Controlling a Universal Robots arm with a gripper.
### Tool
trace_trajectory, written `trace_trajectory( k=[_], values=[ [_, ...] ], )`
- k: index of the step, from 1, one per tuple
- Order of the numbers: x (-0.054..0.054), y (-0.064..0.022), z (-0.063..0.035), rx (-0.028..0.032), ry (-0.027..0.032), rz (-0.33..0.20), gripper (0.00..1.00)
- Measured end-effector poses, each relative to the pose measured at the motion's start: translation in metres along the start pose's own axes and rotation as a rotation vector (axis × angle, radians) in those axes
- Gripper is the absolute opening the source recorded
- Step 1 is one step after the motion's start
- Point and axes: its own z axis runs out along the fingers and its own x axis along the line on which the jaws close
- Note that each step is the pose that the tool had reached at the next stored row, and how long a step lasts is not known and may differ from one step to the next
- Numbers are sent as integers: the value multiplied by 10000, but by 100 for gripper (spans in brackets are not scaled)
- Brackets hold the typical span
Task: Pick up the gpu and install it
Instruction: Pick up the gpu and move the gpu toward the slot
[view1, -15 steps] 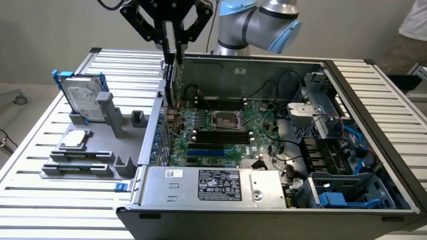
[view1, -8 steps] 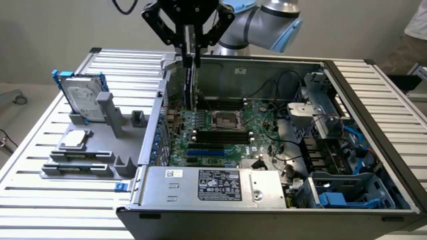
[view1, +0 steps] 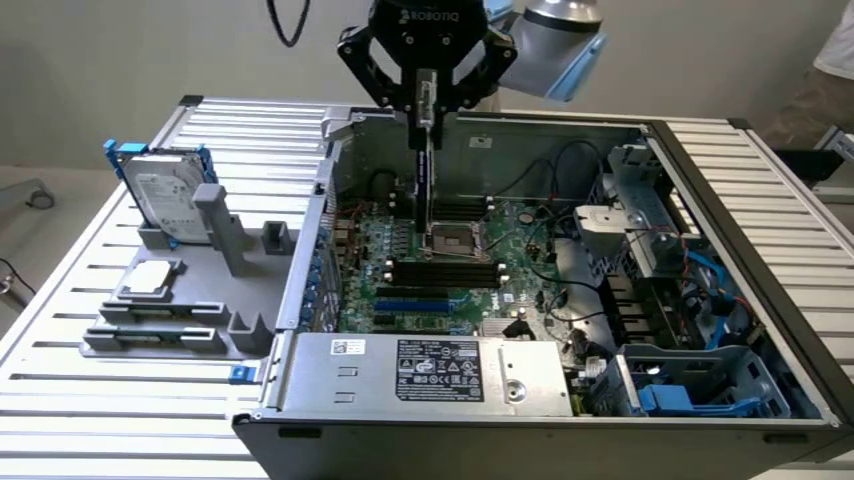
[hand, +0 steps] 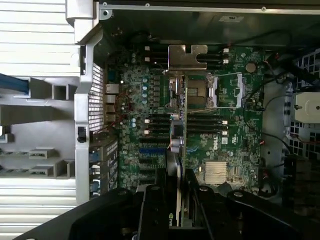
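My hand (view1: 424, 108) is pinched on one end of the gpu (view1: 426, 190). The card hangs upright and edge-on inside the open computer case (view1: 707, 190), over the motherboard (view1: 527, 245). Its silver end bracket (hand: 187, 56) is the end farthest from my hand and points down toward the board. I cannot tell whether it touches. On the desk (view1: 80, 400), at the exterior view's left of the case, a grey holder (view1: 220, 235) carries a blue-framed hard drive (view1: 167, 190) and a square silver chip (view1: 150, 278).
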Motion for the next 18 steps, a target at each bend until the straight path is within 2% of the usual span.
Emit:
trace_trajectory(
  k=[5,8,10,11,12,13,14,18],
  values=[
    [-227,-4,80,19,6,-1,26],
    [-362,-6,119,42,32,0,26],
    [-447,-6,139,65,89,2,26],
    [-472,-6,145,86,144,3,26],
    [-477,-6,148,110,227,6,26],
    [-477,-7,149,119,336,10,26],
    [-477,-7,149,120,363,11,26],
    [-477,-6,148,121,387,11,26]
  ],
)
